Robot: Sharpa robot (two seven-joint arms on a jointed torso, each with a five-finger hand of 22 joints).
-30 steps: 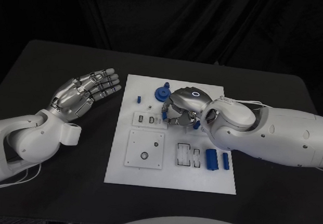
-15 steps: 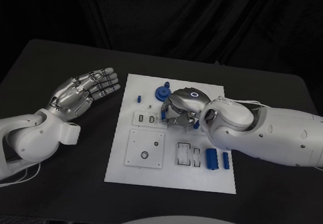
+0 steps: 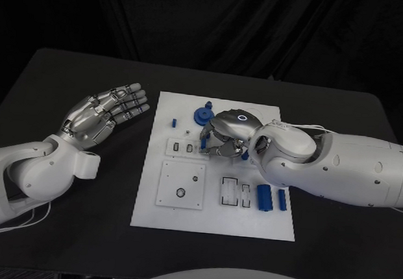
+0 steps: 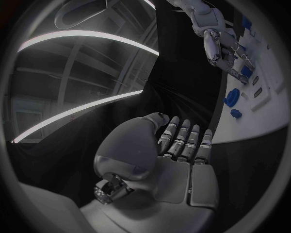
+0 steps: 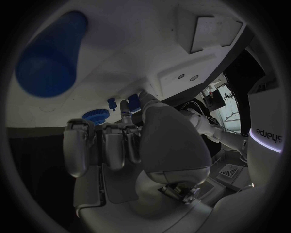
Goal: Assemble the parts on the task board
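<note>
The right hand (image 3: 222,140) stays low over the white board (image 3: 214,215), almost not moving; its curled fingers perhaps pinch a small blue part, I cannot tell. The left hand (image 3: 105,114) still waits spread and empty, so assembly goes slowly

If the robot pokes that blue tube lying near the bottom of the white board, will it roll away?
Probably. The blue tube looks round and lies on its side on the flat task board, so a sideways nudge might roll it. It looks stiff, like hard plastic, and likely light.

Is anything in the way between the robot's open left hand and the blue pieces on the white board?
Nothing visible. The left hand hovers open beside the board, with only bare table before the nearest small blue piece. The right hand is farther along the board.
</note>
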